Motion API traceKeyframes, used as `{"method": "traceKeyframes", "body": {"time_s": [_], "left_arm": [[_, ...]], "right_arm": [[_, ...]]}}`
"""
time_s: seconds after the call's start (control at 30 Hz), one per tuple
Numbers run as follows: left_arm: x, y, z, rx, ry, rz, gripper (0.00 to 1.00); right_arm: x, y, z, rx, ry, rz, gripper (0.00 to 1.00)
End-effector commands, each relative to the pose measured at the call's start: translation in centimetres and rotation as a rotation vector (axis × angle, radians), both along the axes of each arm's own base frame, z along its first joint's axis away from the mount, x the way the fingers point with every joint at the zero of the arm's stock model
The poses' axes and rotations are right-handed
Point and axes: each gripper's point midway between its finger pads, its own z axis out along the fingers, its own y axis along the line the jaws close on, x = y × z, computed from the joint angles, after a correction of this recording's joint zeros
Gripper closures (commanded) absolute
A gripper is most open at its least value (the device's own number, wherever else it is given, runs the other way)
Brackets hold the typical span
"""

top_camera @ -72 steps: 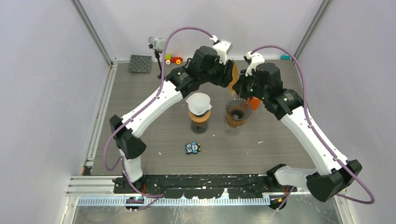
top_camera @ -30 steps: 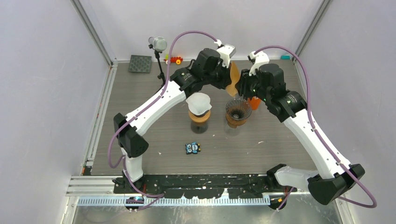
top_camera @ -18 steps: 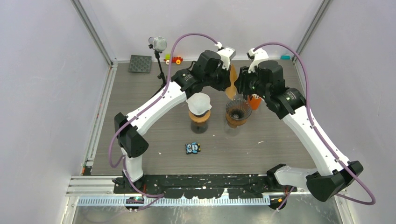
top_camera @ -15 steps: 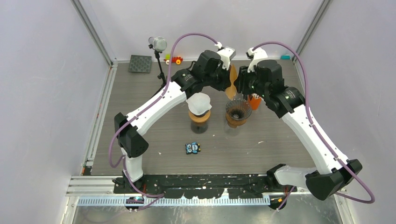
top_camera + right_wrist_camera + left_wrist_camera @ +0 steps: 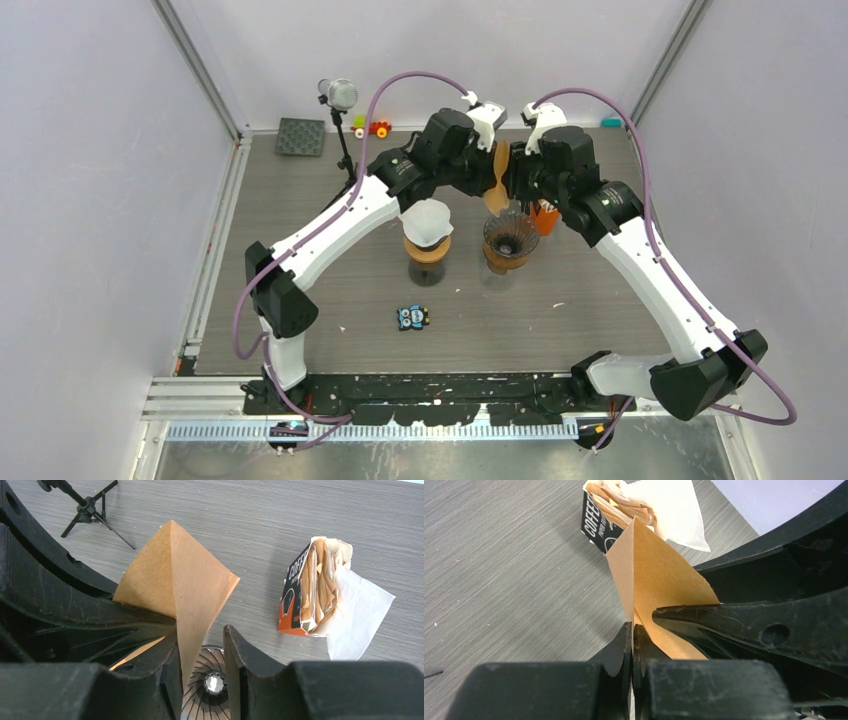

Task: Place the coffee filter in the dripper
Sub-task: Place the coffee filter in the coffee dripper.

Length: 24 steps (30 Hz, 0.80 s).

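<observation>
While the brown paper cone filter [image 5: 493, 180] hangs just above the dark ribbed dripper [image 5: 510, 238], clamped in the shut jaws of the left gripper [image 5: 633, 637], the right gripper [image 5: 200, 642] has slid in closer than a moment ago, jaws apart astride the filter's edge. Behind, an orange-and-black filter packet [image 5: 305, 595] sits on the grey wood-grain table [image 5: 500, 330], between pale lilac walls [image 5: 100, 200].

- We see our right gripper [image 5: 200, 632] with its jaws apart; the brown coffee filter [image 5: 175, 575] hangs between them, resting against one finger [image 5: 169, 670].
- Under the gap sits the ribbed dripper [image 5: 210, 686].
- An opened filter pack [image 5: 300, 600] and a tripod [image 5: 86, 502] rest on the worktop [image 5: 250, 520].
</observation>
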Motion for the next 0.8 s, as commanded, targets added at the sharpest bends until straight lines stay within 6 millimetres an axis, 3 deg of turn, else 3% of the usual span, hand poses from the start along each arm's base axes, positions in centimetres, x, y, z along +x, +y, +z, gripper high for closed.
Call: {"method": "traceKeyframes", "body": {"time_s": [0.0, 0.43, 0.77], "left_arm": [[-1.1, 0.4, 4.6, -0.076, -0.071, -0.029, 1.00], [-0.4, 1.5, 4.5, -0.029, -0.136, -0.001, 1.00], [0.3, 2.0, 4.2, 0.021, -0.186, 0.005, 1.00]], "right_arm": [[0.5, 0.0, 2.1, 0.003, -0.060, -0.007, 0.64], [-0.1, 0.1, 2.5, 0.005, -0.068, 0.019, 0.91], [-0.4, 0.0, 2.9, 0.010, -0.075, 0.022, 0.93]]}}
